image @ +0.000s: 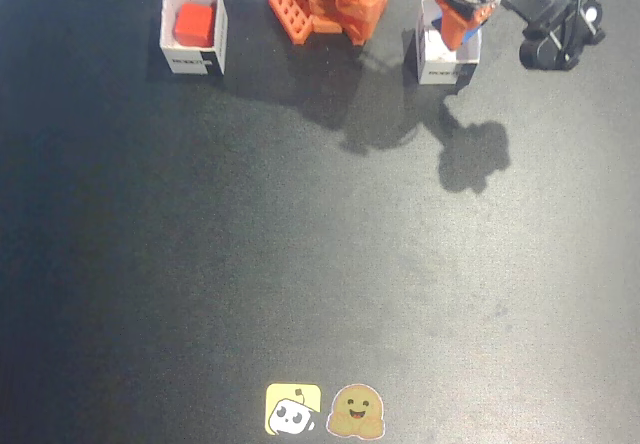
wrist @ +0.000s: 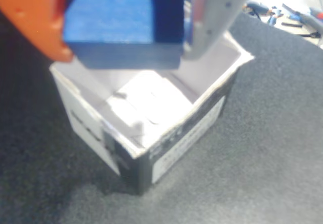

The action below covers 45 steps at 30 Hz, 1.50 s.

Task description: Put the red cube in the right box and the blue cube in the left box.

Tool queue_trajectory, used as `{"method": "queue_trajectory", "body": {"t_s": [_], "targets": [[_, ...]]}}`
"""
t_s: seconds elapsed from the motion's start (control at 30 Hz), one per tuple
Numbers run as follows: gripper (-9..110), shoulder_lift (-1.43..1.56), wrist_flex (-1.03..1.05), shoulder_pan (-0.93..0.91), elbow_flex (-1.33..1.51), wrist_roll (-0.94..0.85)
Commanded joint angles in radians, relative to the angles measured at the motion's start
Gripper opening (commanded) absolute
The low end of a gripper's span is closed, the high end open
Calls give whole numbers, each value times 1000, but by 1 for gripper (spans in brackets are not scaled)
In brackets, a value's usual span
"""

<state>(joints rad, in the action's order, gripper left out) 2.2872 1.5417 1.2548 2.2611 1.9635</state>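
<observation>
We're seeing the gripper point(wrist: 126, 27) clamping the blue cube point(wrist: 116, 19) between an orange finger at 9 o'clock and a grey one at 3 o'clock in the wrist view. The cube is hanging just above the open white box point(wrist: 151, 133), sitting toward the 12 o'clock side of the opening rather than dead center, and the box floor is looking empty. In the fixed view that box point(image: 445, 64) is sitting at 1 o'clock, partly hidden by the arm. The red cube point(image: 193, 24) is lying inside the other box point(image: 193, 59) at 11 o'clock, well apart. We're judging the next move as lowering slightly and letting go; the cube is turned diagonally to the walls, but a straight drop should clear.
</observation>
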Motion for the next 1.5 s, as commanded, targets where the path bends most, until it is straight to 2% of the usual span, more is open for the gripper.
{"method": "queue_trajectory", "body": {"t_s": [0.0, 0.27, 0.43, 0.77, 1.03, 1.47], "targets": [[10, 40, -11, 9, -5, 8], [20, 60, -52, 31, 2, 3], [19, 60, -54, 31, 5, 11], [1, 28, -48, -35, -8, 6], [0, 23, -54, -199, -29, -49], [0, 149, -38, -667, -15, -219]]}}
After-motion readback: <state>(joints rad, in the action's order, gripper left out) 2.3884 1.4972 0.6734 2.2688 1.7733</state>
